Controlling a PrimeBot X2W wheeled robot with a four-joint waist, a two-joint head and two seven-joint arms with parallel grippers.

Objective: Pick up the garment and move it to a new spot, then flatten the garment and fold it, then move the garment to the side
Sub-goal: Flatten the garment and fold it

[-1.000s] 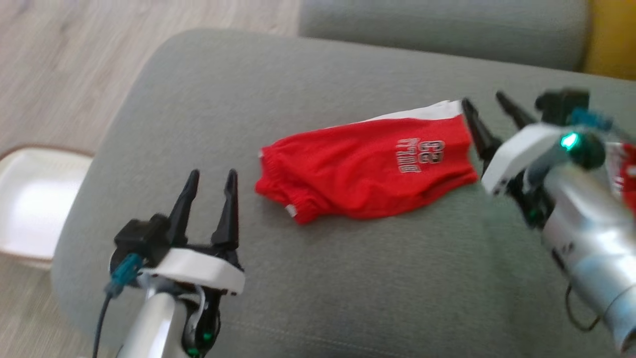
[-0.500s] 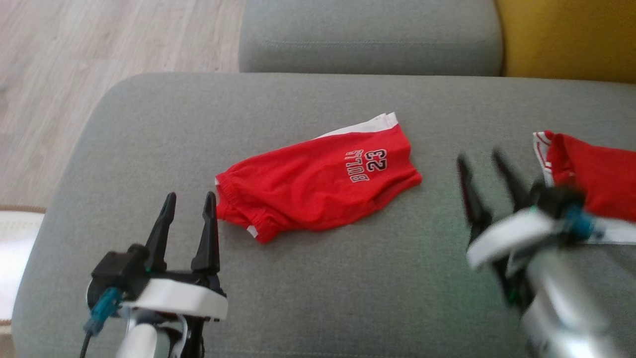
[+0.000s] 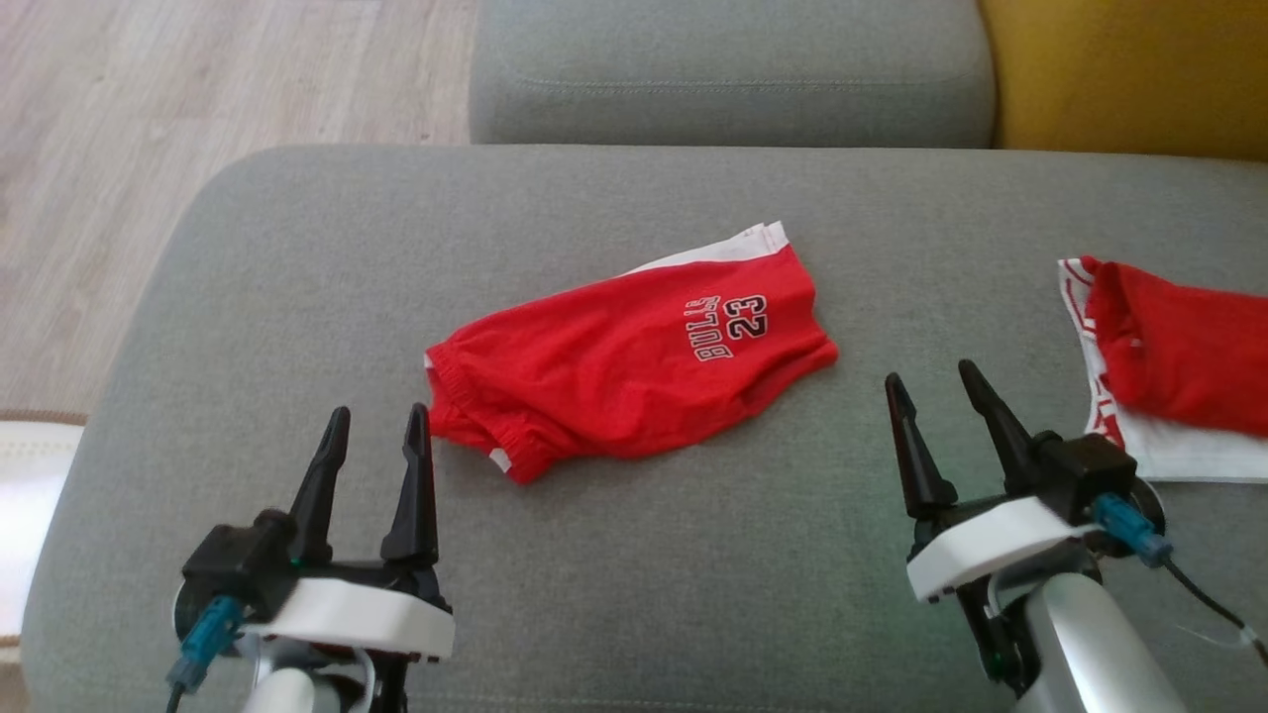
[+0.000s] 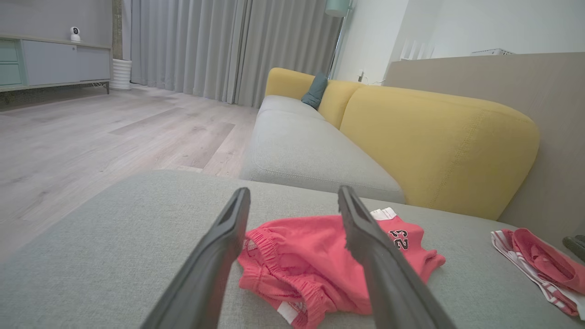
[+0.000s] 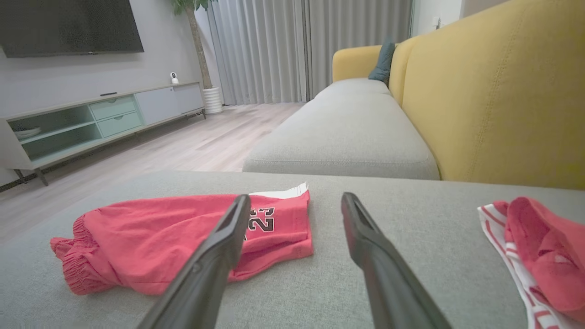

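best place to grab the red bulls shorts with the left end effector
Pinch the bunched elastic waistband of the red shorts, coming from the robot's left, where the left end effector sits open beside it. That gathered edge stands proud of the cushion; the rest lies flat.

The right pincer (image 3: 927,371) has drawn back from the shorts (image 3: 634,381) (camera shifted).
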